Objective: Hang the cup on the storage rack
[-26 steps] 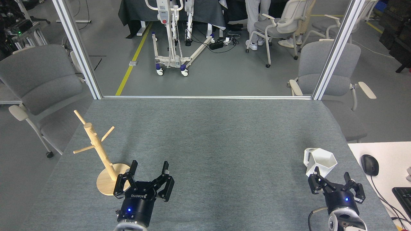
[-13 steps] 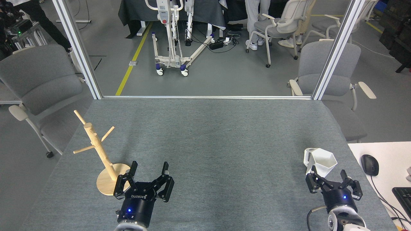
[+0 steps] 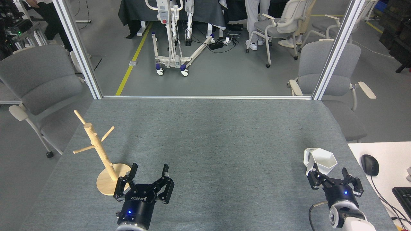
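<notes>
Nearest, the right tool [image 3: 330, 175] has its fingers spread and grasps nothing; the one white cup [image 3: 321, 161] stands on the grey counter [image 3: 218, 144] just beyond, at its 12 o'clock. The left tool [image 3: 149, 172] is likewise released, the single wooden storage rack [image 3: 96, 149] at its 10 o'clock.

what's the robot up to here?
It is set up to hang the cup on the storage rack, but nothing is held yet. The right gripper is open just in front of the cup, at the table's right edge. The left gripper is open beside the rack's base. The rack's pegs are all bare.
</notes>
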Tool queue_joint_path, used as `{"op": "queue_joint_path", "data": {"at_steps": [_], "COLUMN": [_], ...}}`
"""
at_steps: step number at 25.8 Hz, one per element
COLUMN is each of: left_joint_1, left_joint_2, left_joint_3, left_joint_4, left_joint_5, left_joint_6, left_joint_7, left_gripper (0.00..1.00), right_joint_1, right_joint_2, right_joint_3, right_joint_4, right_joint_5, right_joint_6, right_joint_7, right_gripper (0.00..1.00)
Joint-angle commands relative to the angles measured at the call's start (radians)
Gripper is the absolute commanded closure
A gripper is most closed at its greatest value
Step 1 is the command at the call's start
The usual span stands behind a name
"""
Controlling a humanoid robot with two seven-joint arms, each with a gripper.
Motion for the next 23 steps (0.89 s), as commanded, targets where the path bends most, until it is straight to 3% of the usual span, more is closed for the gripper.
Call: {"op": "queue_joint_path", "data": {"at_steps": [1, 23], "left_joint_1": [-0.001, -0.004], "left_joint_2": [0.001, 0.001], "left_joint_3": [0.000, -0.006], "left_joint_4": [0.001, 0.024], "left_joint_5": [0.000, -0.003], "left_joint_6": [-0.003, -0.009], "left_joint_7": [0.000, 0.002], "left_gripper": [0.00, 0.00], "right_joint_1": [-0.012, -0.113], "right_joint_2": [-0.001, -0.017], "right_joint_3": [0.000, 0.023], "right_joint_4": [0.014, 0.145], "right_joint_5": [0.001, 0.004], "right_joint_6": [0.002, 0.002], "right_joint_7": [0.001, 0.001], "right_gripper": [0.01, 0.01]}}
